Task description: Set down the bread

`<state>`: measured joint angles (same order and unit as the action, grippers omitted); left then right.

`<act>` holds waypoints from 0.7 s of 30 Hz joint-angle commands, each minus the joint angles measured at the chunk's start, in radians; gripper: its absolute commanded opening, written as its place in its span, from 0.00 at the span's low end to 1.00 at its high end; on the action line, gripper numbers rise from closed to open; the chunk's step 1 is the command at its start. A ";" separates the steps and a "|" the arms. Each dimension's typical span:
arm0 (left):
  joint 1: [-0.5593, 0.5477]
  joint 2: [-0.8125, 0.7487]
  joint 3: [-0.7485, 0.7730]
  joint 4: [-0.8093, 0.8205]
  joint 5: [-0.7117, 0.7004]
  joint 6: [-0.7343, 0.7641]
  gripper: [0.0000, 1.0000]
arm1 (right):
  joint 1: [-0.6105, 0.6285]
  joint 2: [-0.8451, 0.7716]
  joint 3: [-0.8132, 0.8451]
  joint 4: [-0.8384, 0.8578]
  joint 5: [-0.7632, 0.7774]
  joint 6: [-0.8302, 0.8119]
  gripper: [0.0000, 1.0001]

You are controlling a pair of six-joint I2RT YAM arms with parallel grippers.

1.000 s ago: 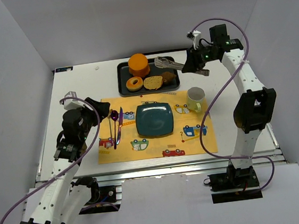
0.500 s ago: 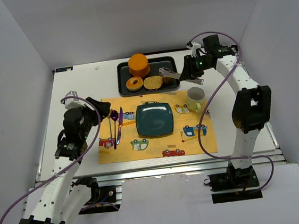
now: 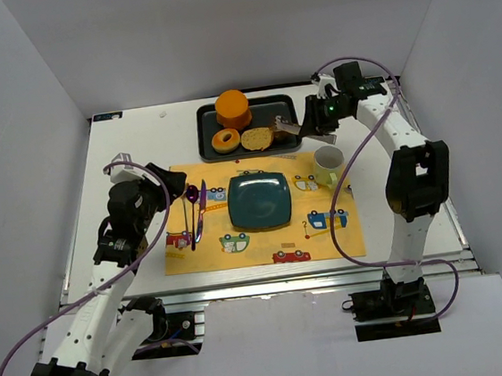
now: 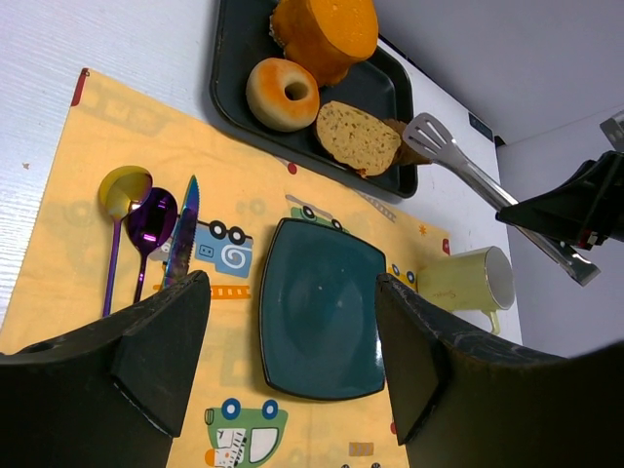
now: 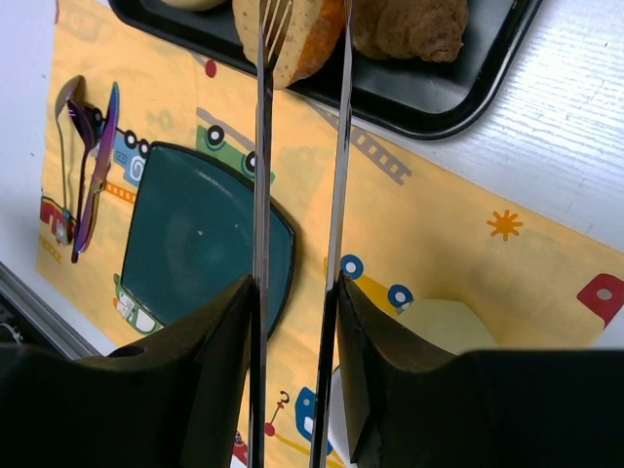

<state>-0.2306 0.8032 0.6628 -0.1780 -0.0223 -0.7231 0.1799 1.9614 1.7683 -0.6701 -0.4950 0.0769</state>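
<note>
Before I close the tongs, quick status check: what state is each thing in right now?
bread: lying in the tray, not lifted.
tongs: held in the right gripper, arms apart, tips at the bread.
plate: bare, on the mat.
mug: upright.
left gripper: open, holding nothing.

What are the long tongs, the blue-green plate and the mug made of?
The tongs look like bare metal: silvery and shiny, with a slotted head. The square plate seems glazed ceramic, dark teal with a soft sheen, though it may be plastic. The mug looks like glossy ceramic too, pale yellow-green.
</note>
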 commanded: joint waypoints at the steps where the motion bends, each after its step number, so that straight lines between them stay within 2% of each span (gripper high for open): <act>1: 0.004 0.001 -0.002 0.020 0.007 0.001 0.78 | 0.009 0.025 -0.003 0.035 0.010 0.018 0.43; 9: 0.004 -0.007 -0.006 0.012 0.002 0.002 0.78 | 0.023 0.059 0.007 0.037 -0.004 0.032 0.43; 13: 0.004 -0.012 -0.006 0.008 -0.001 0.002 0.78 | 0.023 0.063 0.006 0.038 -0.019 0.044 0.39; 19: 0.004 -0.013 -0.005 0.006 -0.002 0.001 0.78 | 0.023 0.045 -0.001 0.052 -0.066 0.070 0.30; 21: 0.004 -0.013 -0.003 0.005 -0.001 0.001 0.78 | 0.021 0.044 -0.007 0.056 -0.071 0.078 0.24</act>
<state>-0.2306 0.8078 0.6621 -0.1776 -0.0223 -0.7231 0.1986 2.0232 1.7683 -0.6502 -0.5236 0.1291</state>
